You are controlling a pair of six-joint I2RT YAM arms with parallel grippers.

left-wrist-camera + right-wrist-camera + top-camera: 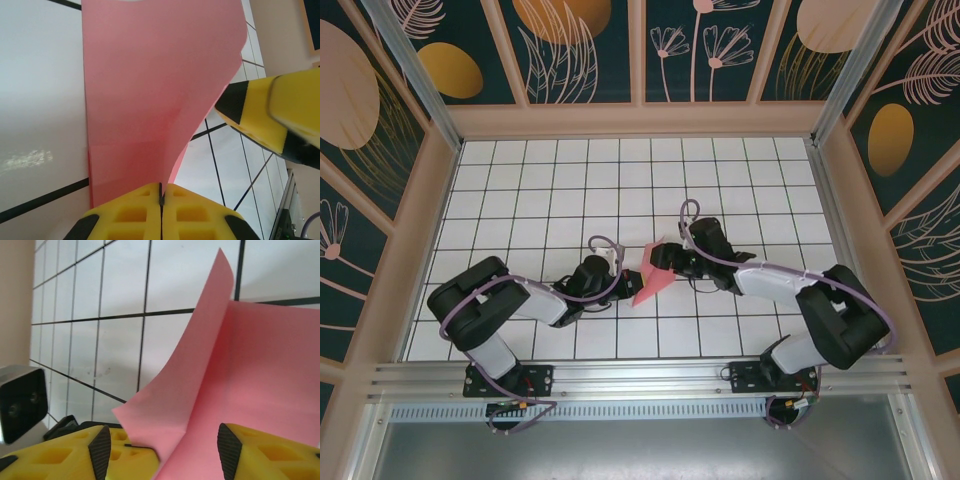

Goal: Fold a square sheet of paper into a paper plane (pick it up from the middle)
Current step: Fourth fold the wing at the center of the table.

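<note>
**Left tool (pixel 161 194) pinches the square sheet of paper (pixel 651 282); right tool (pixel 162 442) released**

The pink sheet sits between the two tools near the middle of the white gridded tabletop (pixel 570 180). The left tool is clenched on one edge of it. The right tool's fingers stand apart, with a curled flap of the sheet between them.

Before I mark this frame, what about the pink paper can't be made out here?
- Top external: the pink paper sheet is tiny and partly covered by the right claw; its folds are unreadable.
- Left wrist: the left claw pinches the sheet; its far end runs off the top edge.
- Right wrist: the sheet runs off the right edge; whether the pads touch it is unclear.
</note>
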